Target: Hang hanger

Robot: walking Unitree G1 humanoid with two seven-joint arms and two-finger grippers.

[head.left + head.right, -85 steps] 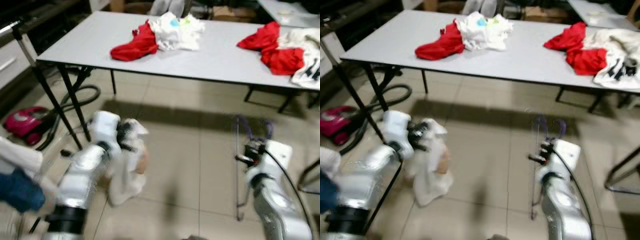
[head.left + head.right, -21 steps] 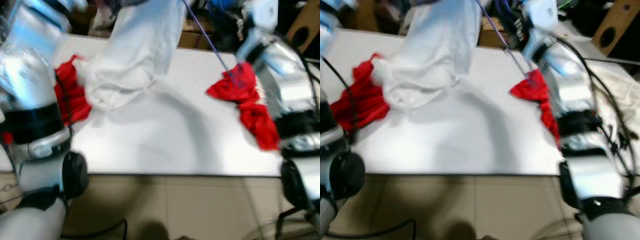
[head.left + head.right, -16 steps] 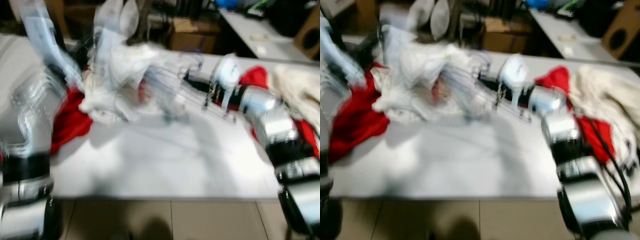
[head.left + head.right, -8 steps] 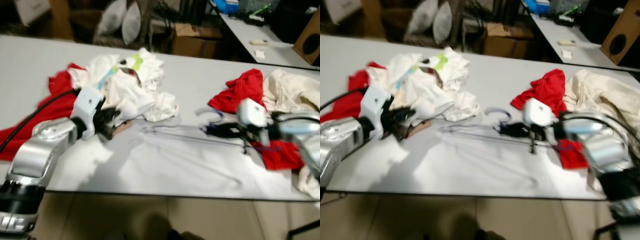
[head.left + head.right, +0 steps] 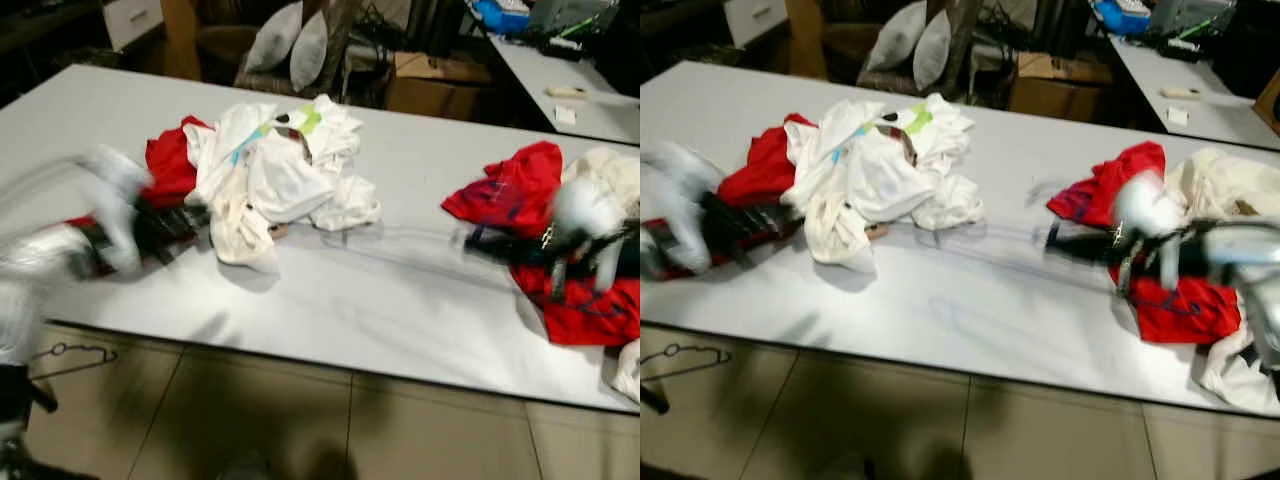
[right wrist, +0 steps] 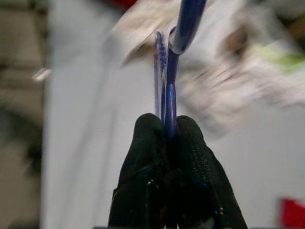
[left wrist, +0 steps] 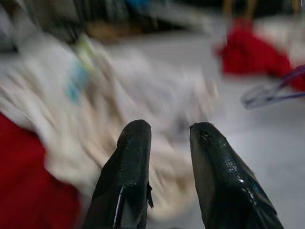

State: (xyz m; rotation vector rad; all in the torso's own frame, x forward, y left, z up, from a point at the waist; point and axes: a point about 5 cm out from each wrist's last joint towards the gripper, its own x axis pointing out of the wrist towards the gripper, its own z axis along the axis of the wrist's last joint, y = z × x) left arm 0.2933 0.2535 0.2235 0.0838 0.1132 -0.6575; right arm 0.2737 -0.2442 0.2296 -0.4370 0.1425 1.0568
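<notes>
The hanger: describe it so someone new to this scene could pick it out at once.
On the long white table, look toward the red clothes at its right end. There the right gripper is shut on the hanger, a thin blue-purple wire, the only hard, slender thing among soft heaps of cloth.

Both arms show as streaks of silver and white with black bands, the left arm (image 5: 70, 240) a pale blur and the right arm (image 5: 1200, 245) topped by a rounded white housing. The left claw (image 7: 167, 152) has two long, glossy black fingers with rounded tips and bright reflections along their edges. The right claw (image 6: 167, 138) has black fingers (image 6: 147, 157) with a finely pebbled, matte surface.
</notes>
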